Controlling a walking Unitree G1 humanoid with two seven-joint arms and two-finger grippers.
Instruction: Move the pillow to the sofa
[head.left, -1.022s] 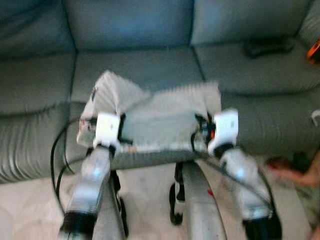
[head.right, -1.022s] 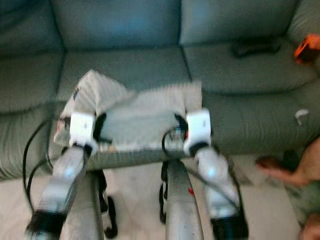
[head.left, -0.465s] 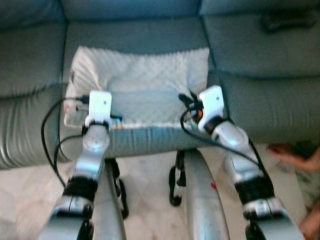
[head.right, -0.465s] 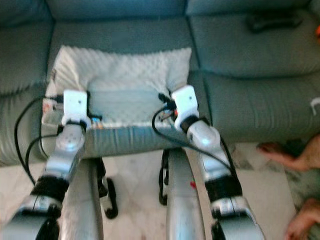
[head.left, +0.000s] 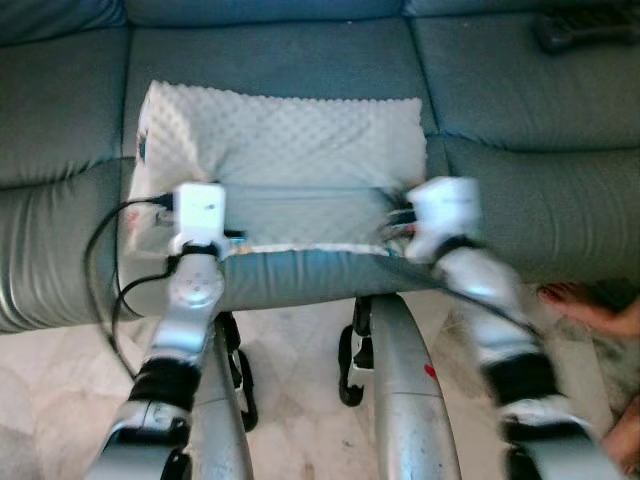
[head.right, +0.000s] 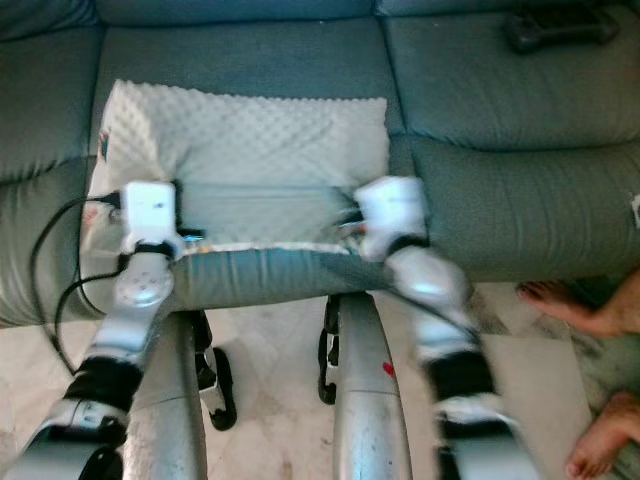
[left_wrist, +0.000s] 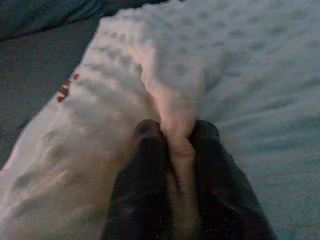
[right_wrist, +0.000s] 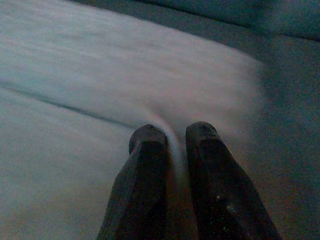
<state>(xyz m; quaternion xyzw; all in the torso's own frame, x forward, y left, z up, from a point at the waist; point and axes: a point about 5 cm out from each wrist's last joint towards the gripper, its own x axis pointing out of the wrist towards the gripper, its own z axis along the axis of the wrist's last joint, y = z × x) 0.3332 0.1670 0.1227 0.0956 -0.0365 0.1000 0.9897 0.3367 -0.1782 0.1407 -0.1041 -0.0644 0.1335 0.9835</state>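
1. Pillow (head.left: 285, 150): white, dimpled, lies flat on the sofa's (head.left: 300, 50) middle seat cushion, centre of the frame, near edge close to the cushion's front lip. Placement looks basically done; the step in hand is release.
2. Left tool (left_wrist: 170, 137): at the pillow's near-left corner, lower left of centre, fingers clamped on a pinched ridge of fabric. Best to spread the fingers fully before pulling back, else the fold drags the pillow off the seat.
3. Right tool (right_wrist: 172, 137): at the near-right corner, right of centre, blurred in the head view; fingers nearly together with a thin fold of cover between them, so gripping the pillow too. Release it at the same time as the left one to avoid skewing.
4. Person's bare foot (head.right: 570, 305): on the floor, lower right; back away carefully.
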